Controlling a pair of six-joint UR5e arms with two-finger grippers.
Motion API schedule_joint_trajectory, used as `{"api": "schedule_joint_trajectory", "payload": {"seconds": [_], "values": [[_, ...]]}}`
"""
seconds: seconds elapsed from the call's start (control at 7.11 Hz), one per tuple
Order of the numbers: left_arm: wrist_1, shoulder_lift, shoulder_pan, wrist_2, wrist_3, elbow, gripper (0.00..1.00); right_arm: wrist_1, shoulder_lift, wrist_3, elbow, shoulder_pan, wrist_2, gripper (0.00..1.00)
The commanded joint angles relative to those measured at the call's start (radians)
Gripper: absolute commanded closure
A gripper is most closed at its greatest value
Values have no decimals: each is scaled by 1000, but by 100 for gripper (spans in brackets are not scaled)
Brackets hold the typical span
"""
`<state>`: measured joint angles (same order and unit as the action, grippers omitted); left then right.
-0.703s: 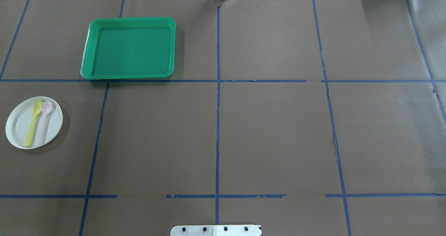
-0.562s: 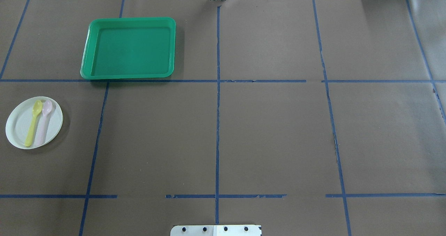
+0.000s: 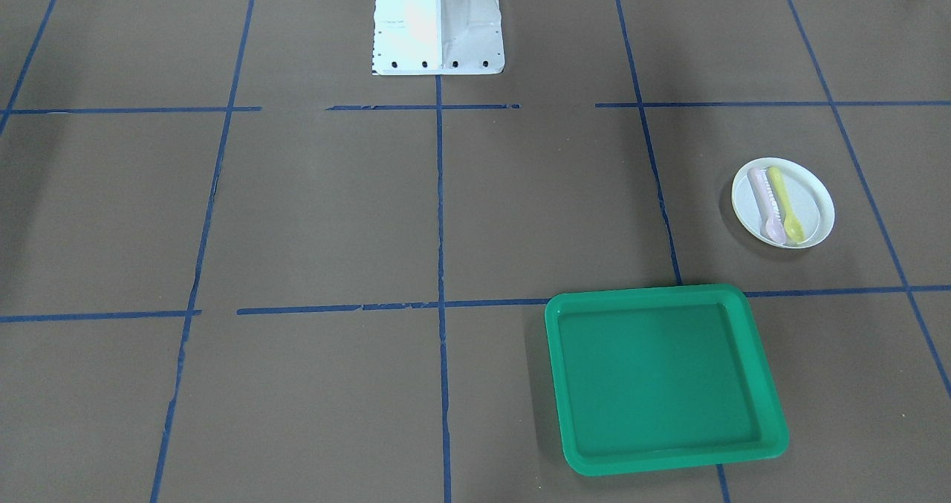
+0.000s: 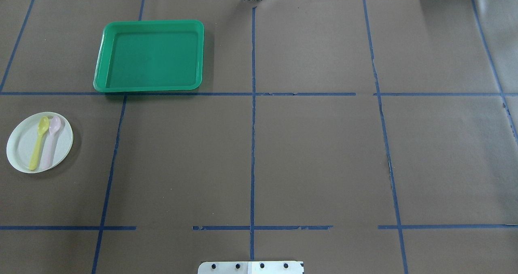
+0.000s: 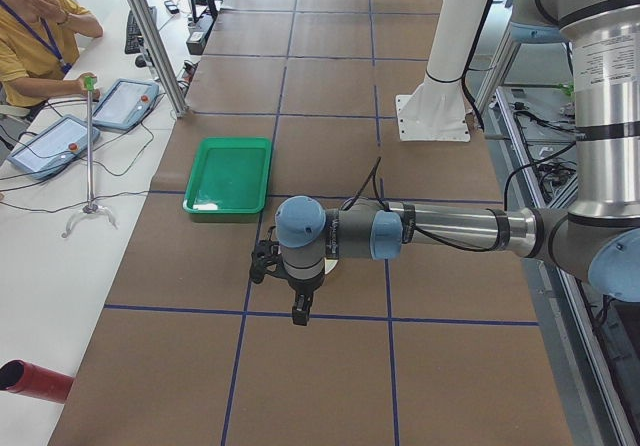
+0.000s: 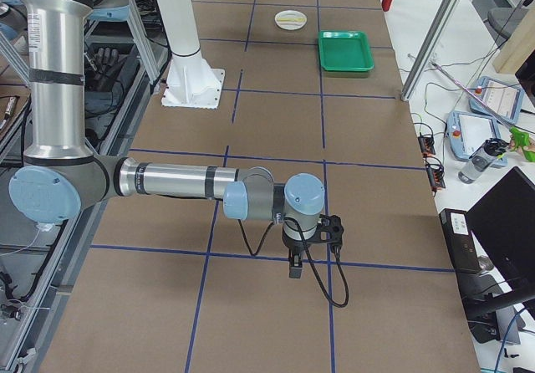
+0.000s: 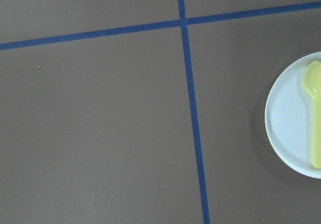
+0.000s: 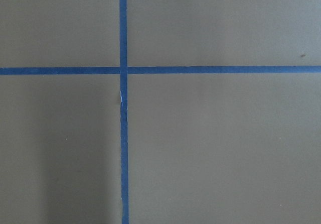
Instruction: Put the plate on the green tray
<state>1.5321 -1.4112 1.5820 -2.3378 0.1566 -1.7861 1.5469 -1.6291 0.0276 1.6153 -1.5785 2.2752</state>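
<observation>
The small white plate point(image 4: 19, 145) lies on the table at the near left, with a yellow spoon point(image 4: 38, 146) and a pink spoon point(image 4: 50, 144) lying on it. It also shows in the front view point(image 3: 815, 200) and at the right edge of the left wrist view point(image 7: 288, 128). The green tray point(image 4: 149, 55) sits empty at the far left, apart from the plate. My left gripper point(image 5: 300, 308) hangs over the table near the plate. My right gripper point(image 6: 294, 268) hangs over bare table at the far right. I cannot tell whether either is open or shut.
The robot's white base point(image 3: 437, 20) stands at the table's near middle edge. Blue tape lines cross the brown table cover. An operator point(image 5: 30, 36) sits beyond the table's far side, with tablets and a stand there.
</observation>
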Motion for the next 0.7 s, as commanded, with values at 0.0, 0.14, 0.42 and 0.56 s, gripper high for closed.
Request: {"api": "schedule_joint_trajectory", "payload": {"seconds": [0.0, 0.14, 0.42, 0.56], "values": [[39, -5, -52, -2, -50, 45, 0, -1, 0, 0, 0, 0, 0, 0], [109, -15, -104, -41, -81, 104, 0, -1, 0, 0, 0, 0, 1, 0], [285, -34, -225, -146, -296, 192, 0, -1, 0, 0, 0, 0, 1, 0], [471, -37, -284, -143, -447, 264, 0, -1, 0, 0, 0, 0, 0, 0]]}}
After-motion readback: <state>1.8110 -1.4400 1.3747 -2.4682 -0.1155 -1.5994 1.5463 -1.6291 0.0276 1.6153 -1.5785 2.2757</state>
